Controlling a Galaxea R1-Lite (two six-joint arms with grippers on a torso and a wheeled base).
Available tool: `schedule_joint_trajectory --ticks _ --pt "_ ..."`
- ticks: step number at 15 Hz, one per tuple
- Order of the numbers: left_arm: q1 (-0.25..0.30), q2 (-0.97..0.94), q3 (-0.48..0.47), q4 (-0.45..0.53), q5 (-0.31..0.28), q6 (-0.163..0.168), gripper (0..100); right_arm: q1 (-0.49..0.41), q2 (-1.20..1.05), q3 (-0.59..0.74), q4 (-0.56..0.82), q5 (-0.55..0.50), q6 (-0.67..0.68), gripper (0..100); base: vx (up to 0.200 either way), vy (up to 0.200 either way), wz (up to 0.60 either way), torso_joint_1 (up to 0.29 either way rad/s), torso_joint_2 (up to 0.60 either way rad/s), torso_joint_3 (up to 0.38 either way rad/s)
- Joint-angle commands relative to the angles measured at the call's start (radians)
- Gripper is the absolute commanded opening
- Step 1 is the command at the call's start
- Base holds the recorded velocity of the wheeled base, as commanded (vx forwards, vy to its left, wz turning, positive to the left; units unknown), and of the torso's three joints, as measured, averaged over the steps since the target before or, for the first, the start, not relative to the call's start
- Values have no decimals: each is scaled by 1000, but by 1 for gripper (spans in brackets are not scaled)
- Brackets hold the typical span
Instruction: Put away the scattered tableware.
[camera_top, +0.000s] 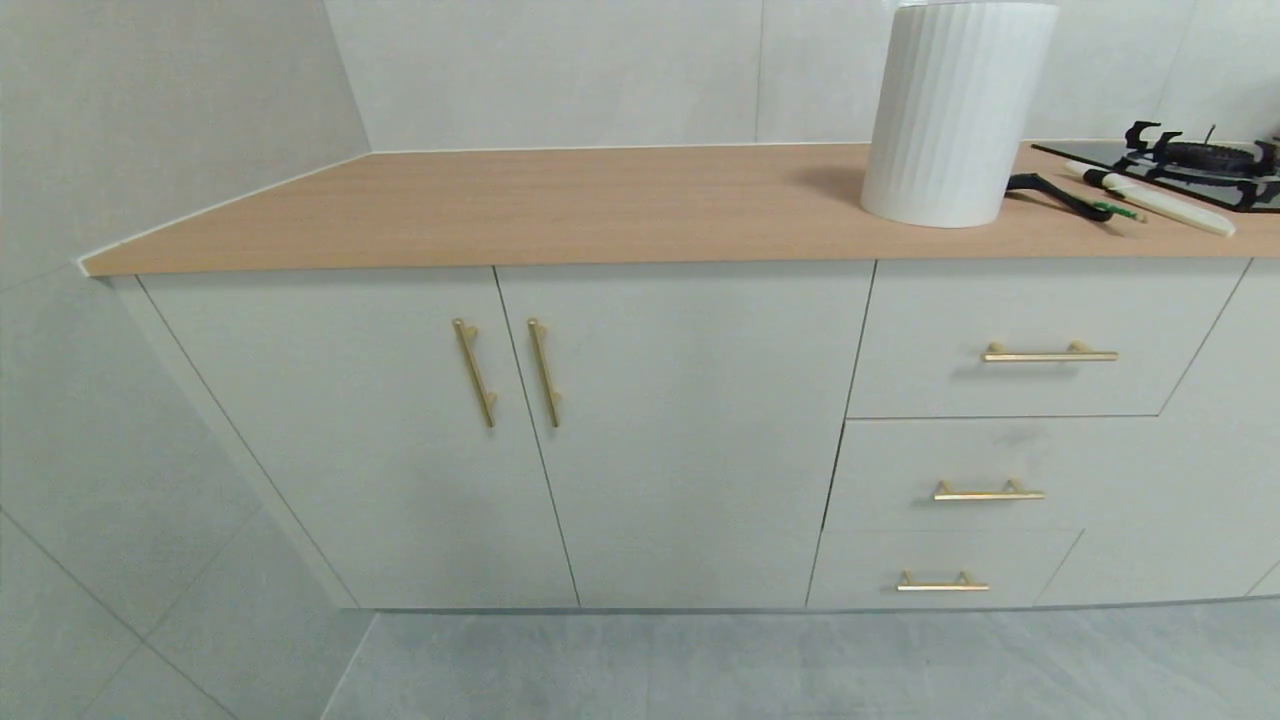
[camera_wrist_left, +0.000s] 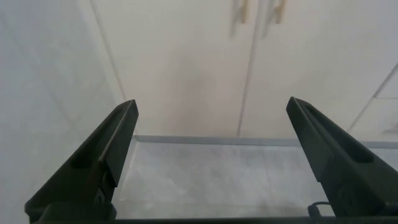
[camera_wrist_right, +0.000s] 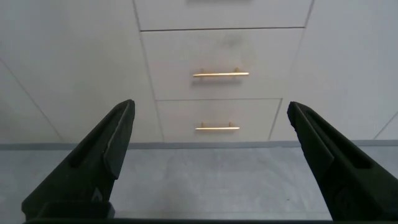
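On the wooden countertop (camera_top: 560, 205) at the right lie a black-handled utensil (camera_top: 1060, 192) and a long white utensil (camera_top: 1160, 198) with a black part near one end, next to a tall ribbed white container (camera_top: 950, 110). My left gripper (camera_wrist_left: 211, 118) is open, held low in front of the double cabinet doors (camera_wrist_left: 205, 62) above the floor. My right gripper (camera_wrist_right: 211, 118) is open too, low in front of the drawers (camera_wrist_right: 221, 62), with nothing between its fingers.
The white cabinet has two doors with gold handles (camera_top: 475, 372) and three drawers with gold handles (camera_top: 1048, 353) to their right. A black gas hob (camera_top: 1200, 160) sits at the counter's far right. A tiled wall closes the left side. Grey floor lies below.
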Motion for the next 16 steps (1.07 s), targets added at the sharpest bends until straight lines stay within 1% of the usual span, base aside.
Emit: schedule_joint_trajectory --ticks 1,2,16 --pt "0 1 0 0 1 0 100 0 2 0 0 -1 0 100 0 -200 0 -2 2 -2" --pt "0 1 0 0 1 0 100 0 2 0 0 1 0 100 0 -200 0 2 -2 2" --pt "0 1 0 0 1 0 100 0 2 0 0 -2 0 100 0 0 0 0 0 0"
